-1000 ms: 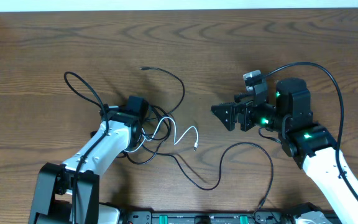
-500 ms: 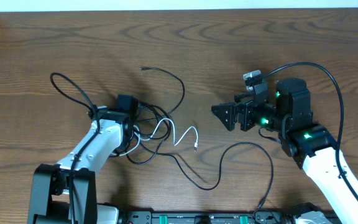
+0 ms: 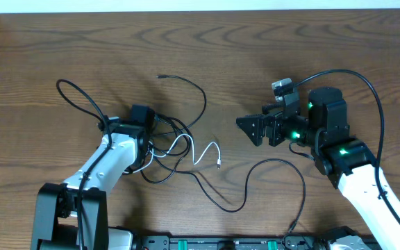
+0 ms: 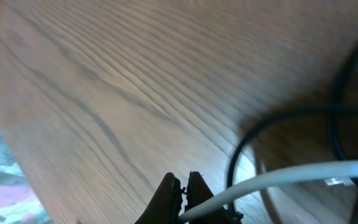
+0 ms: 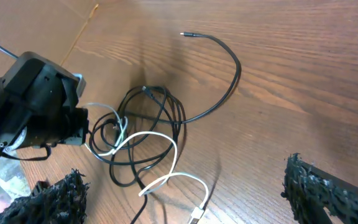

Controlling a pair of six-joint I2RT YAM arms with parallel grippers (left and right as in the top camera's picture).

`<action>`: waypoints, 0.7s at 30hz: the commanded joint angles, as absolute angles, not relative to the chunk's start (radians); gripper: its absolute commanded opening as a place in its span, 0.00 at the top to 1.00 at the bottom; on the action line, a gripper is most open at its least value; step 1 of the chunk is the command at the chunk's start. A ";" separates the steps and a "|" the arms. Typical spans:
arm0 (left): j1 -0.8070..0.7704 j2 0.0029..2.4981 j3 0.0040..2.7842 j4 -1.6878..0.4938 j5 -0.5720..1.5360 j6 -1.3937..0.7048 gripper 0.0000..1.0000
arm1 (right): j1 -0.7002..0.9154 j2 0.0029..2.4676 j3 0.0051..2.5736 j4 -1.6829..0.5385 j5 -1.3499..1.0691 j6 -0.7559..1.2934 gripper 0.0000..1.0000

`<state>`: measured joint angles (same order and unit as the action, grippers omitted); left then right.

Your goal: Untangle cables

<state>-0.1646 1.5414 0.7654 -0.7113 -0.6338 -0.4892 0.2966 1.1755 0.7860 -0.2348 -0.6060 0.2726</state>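
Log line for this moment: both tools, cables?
left tool: shut on white cable | right tool: open, apart from cables | black cables: looped under white | untangling: not done

Black cable (image 5: 237, 62), white cable (image 4: 303, 171); table (image 3: 117, 42) brown, dark wavy wood grain; right arm (image 3: 356, 177) white, black.

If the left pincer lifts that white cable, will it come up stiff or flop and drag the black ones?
Probably floppy: the white cable lies in loose curves. Likely light, being so thin. It crosses the black cables, so lifting may drag them along.
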 commanded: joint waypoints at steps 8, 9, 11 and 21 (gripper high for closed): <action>-0.160 1.549 0.777 -0.621 -1.019 -0.483 0.93 | 0.302 1.181 0.789 -0.235 -0.601 0.253 0.01; -0.160 1.549 0.783 -0.616 -1.061 -0.483 0.92 | 0.302 1.181 0.789 -0.235 -0.600 0.253 0.01; -0.160 1.549 0.796 -0.601 -1.116 -0.483 0.93 | 0.302 1.181 0.789 -0.235 -0.600 0.253 0.01; -0.174 1.536 0.866 -0.419 -1.247 -0.271 0.93 | 0.302 1.181 0.789 -0.235 -0.588 0.253 0.01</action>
